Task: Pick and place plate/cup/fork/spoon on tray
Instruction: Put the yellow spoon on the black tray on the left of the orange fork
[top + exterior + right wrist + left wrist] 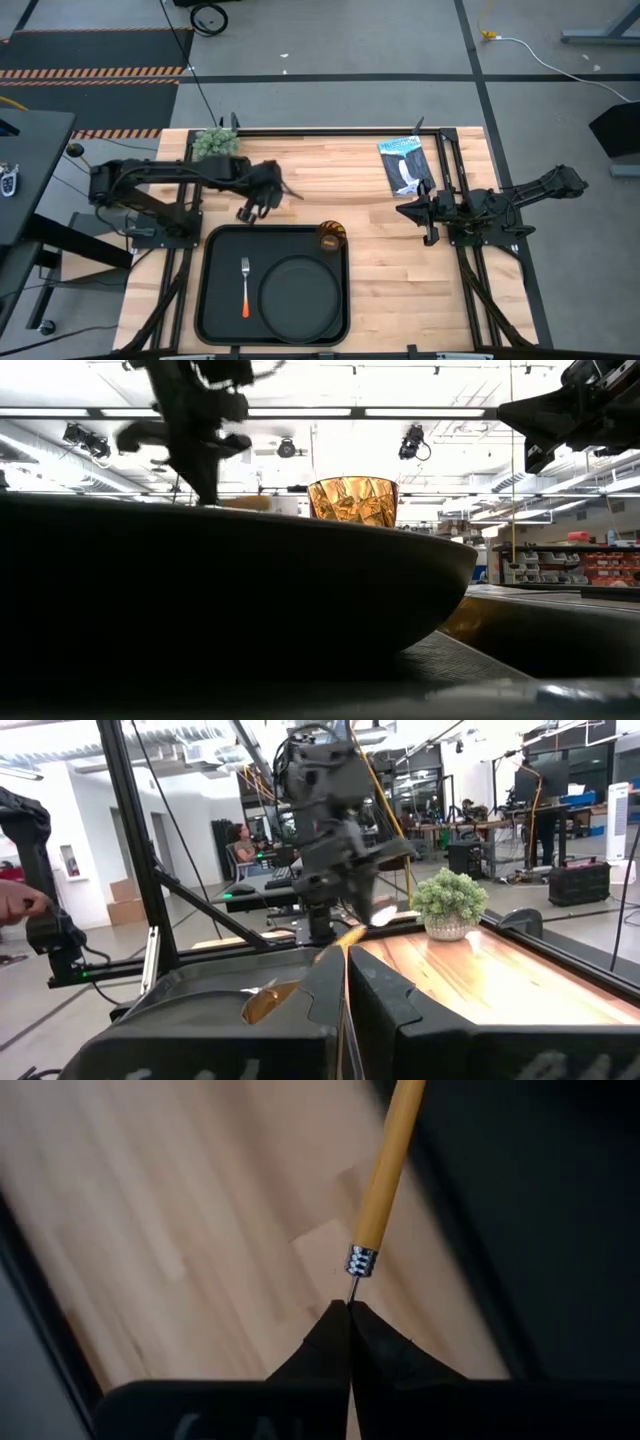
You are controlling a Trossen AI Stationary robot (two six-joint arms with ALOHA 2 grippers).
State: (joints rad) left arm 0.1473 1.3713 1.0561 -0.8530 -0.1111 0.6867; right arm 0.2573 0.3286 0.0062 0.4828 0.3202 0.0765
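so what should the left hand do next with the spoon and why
Probably carry the spoon over the tray and lower it beside the fork. The left hand is shut on the spoon's metal end, just beyond the tray's far edge. The fork, plate and cup already sit on the tray.

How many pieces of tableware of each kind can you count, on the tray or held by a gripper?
plate: 1
cup: 1
fork: 1
spoon: 1, held by the left gripper
Total: 4
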